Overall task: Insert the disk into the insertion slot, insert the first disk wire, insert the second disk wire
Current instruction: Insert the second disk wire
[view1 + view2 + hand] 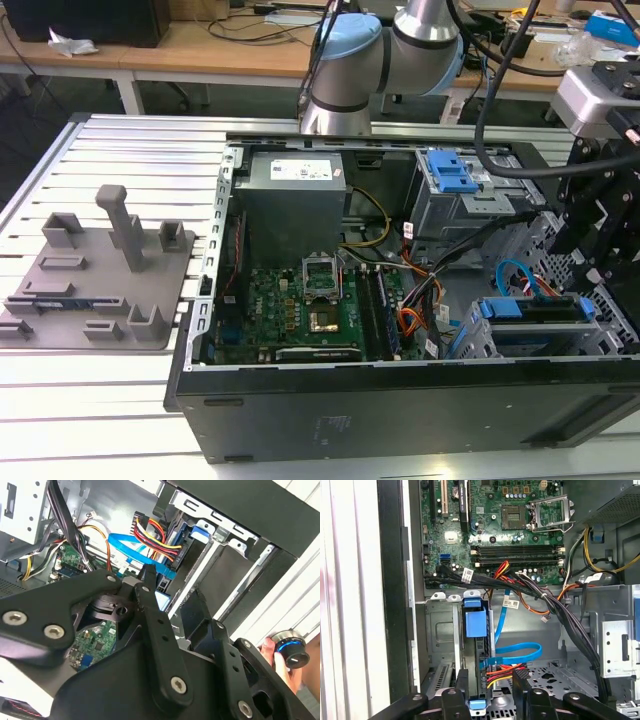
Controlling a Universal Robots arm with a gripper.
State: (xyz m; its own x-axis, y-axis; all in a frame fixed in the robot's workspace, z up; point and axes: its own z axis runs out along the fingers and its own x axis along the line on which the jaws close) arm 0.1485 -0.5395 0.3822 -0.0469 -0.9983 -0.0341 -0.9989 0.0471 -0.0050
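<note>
Gripper (492, 700) sits low over the drive end of the open computer case (400, 400), at the right edge of the frame in the exterior view. In the first wrist view its black fingers (522, 680) stand apart at the bottom centre of the frame, one on each side of the disk's edge; whether they press on anything I cannot tell.

The disk (474, 630) stands on edge in its blue caddy, seated in the insertion slot (440, 635), the grey sheet-metal cage at lower centre of that frame. In the exterior view the same caddy shows as a blue bar (530, 308) at lower right, inside the perforated cage.

The second disk wire (517, 652), light-blue and flat, loops beside the disk and runs to its near end, just above the finger tips. The first disk wire (502, 670), a red, yellow and dark bundle, reaches the same end of the disk right next to the fingers; its connector is hidden, so seating cannot be judged.

Farther out: motherboard (495, 525) across the upper centre of the first wrist view, grey power supply (295, 200) upper centre of the exterior view, and a grey fixture plate (100, 270) on the bench (60, 400) at left.

A hand (280, 665) holds a round knob at the lower right edge of the second wrist view.
</note>
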